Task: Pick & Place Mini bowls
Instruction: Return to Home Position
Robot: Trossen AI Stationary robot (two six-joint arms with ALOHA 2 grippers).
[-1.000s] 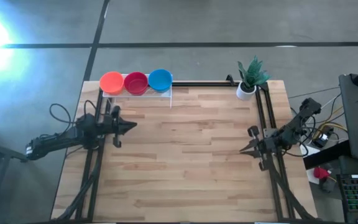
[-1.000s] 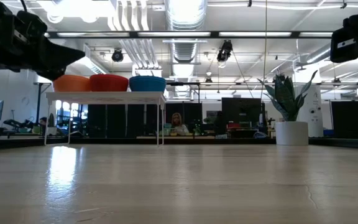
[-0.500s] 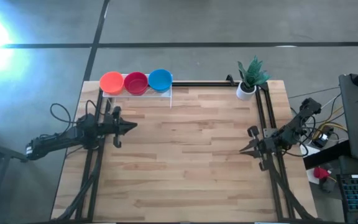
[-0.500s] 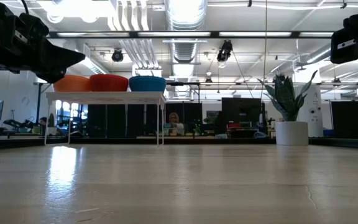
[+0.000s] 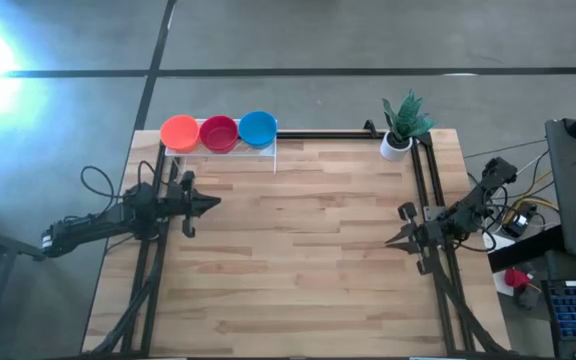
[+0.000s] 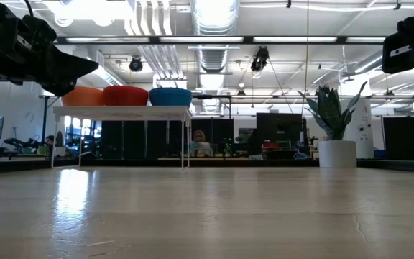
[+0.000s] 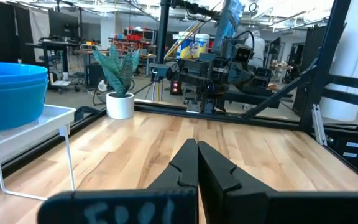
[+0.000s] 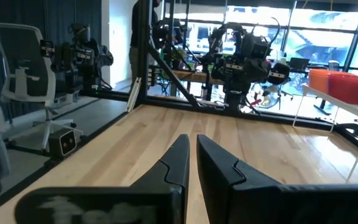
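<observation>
Three mini bowls sit in a row on a white wire rack at the table's far left: orange, crimson, blue. In the low view they stand side by side on the rack top: orange, red, blue. The left wrist view shows the blue bowl. My left gripper hovers shut at the table's left side, near of the rack. My right gripper hovers at the right side, fingers almost together with a slim gap.
A small white pot with a green plant stands at the far right corner. Black frame rails run along both table sides and the far edge. The wide wooden middle holds nothing. A person sits far behind in the room.
</observation>
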